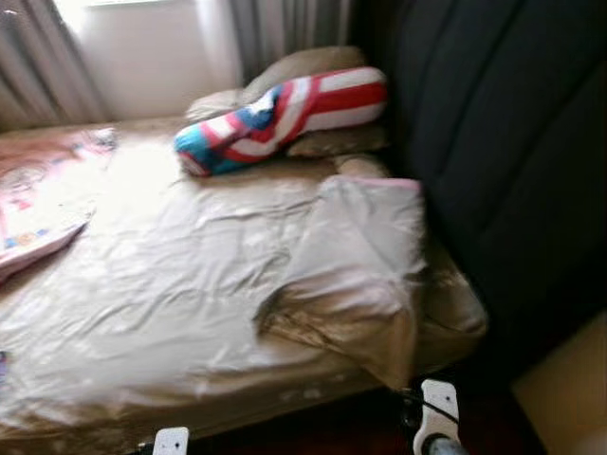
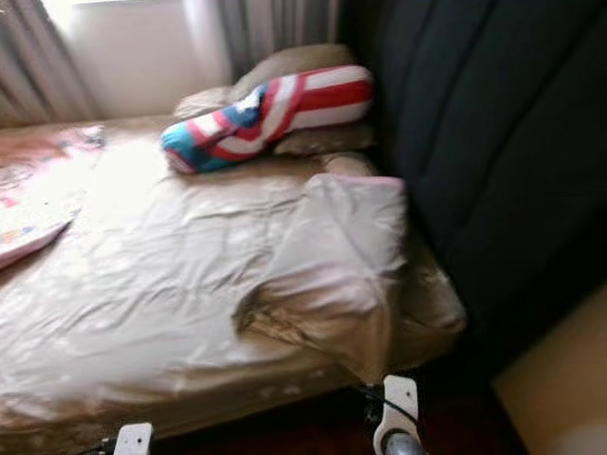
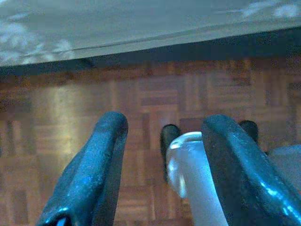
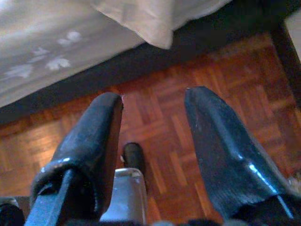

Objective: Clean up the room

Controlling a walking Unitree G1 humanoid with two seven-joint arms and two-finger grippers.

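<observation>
A bed [image 1: 171,313] with a shiny beige sheet lies before me. A beige blanket [image 1: 365,275] lies folded back in a crumpled heap at the bed's right side, a corner hanging over the front edge. A red, white and blue striped bolster [image 1: 285,116] rests on beige pillows [image 1: 313,66] at the far end. A pink patterned quilt [image 1: 43,204] lies on the bed's left. Both arms hang low beside the bed's front edge. My left gripper [image 3: 162,155] is open over the parquet floor [image 3: 70,117]. My right gripper [image 4: 155,136] is open too, nothing between its fingers.
A dark padded headboard [image 1: 493,142] rises along the bed's right side. Grey curtains [image 1: 285,28] and a bright window are behind the bed. A tan piece of furniture [image 1: 569,398] stands at the lower right. My own feet show below the grippers.
</observation>
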